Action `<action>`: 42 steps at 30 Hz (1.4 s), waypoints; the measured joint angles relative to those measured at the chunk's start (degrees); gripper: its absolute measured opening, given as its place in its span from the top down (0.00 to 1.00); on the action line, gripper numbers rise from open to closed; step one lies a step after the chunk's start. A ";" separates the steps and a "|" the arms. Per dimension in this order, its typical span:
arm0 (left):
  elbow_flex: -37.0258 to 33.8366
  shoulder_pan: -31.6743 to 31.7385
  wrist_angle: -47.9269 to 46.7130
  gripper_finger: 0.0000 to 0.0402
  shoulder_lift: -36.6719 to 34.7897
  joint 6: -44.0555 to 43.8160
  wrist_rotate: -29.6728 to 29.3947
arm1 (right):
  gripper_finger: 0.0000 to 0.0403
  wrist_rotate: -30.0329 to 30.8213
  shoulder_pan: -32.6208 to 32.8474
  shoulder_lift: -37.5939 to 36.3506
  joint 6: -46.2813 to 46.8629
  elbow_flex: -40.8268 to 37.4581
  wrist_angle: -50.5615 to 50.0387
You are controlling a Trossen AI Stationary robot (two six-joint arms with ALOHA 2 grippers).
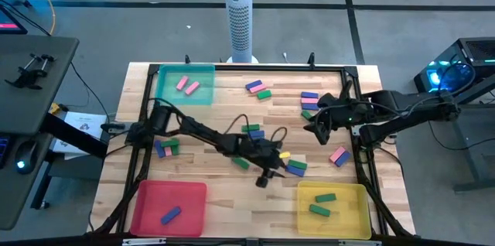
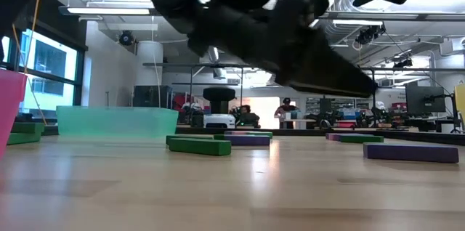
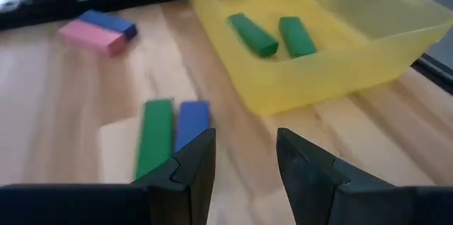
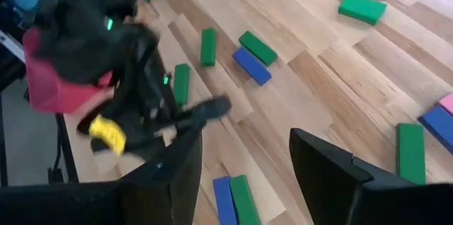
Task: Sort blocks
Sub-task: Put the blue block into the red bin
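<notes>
High view: the left arm reaches low across the wooden table (image 1: 232, 199), its left gripper (image 1: 265, 178) above bare wood between the red tray (image 1: 151, 192) and yellow plastic tray (image 1: 363, 199); the right gripper (image 1: 318, 131) hovers near scattered small pink, blue and green blocks (image 1: 309, 100). Left wrist view: the fingers (image 3: 195, 165) stand parted and empty, a green block (image 3: 156, 133) and blue block (image 3: 190, 122) just beyond them. Right wrist view: the fingers (image 4: 325, 165) gape wide, gripping nothing.
</notes>
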 joint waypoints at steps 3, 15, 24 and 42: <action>3.06 -1.03 -0.11 0.65 3.06 0.89 -1.39 | 0.52 1.07 0.00 0.09 1.60 -0.03 0.91; 6.54 -2.47 -3.27 0.65 7.42 -0.50 -17.31 | 0.52 3.41 0.00 0.13 2.31 -0.09 6.31; 6.70 -2.61 -12.26 0.65 6.55 0.20 -16.12 | 0.52 3.37 0.00 0.13 -0.01 -0.09 6.90; 6.31 -6.15 -34.55 0.65 -3.06 0.81 -17.54 | 0.52 5.77 0.00 0.15 -2.29 -0.09 6.71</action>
